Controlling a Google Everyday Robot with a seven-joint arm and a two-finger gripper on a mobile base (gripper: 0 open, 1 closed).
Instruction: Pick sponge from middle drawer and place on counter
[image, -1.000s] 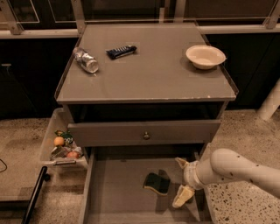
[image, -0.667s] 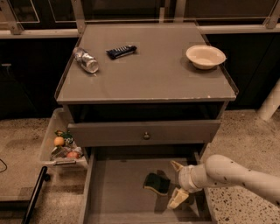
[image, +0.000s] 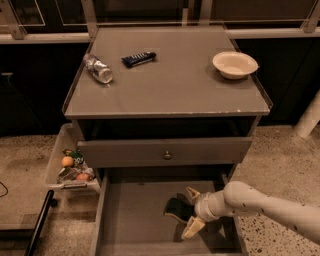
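down in the middle drawer (image: 134, 221), spread gripper (image: 189, 212) flanks the sponge (image: 175, 206)

Dim, warm light from above. Top of counter (image: 170, 95) evenly lit, weak sheen toward its back edge; soft shadow under the bowl (image: 235, 64). Floor of middle drawer (image: 135, 220) darker; gripper (image: 191, 211), fingers spread at the drawer's right side by the sponge (image: 175, 206), shadows the front right corner. Cabinets behind near black.

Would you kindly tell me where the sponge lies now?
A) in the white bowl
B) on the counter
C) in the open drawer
C: the sponge lies on the floor of the middle drawer, with the gripper open right at it.
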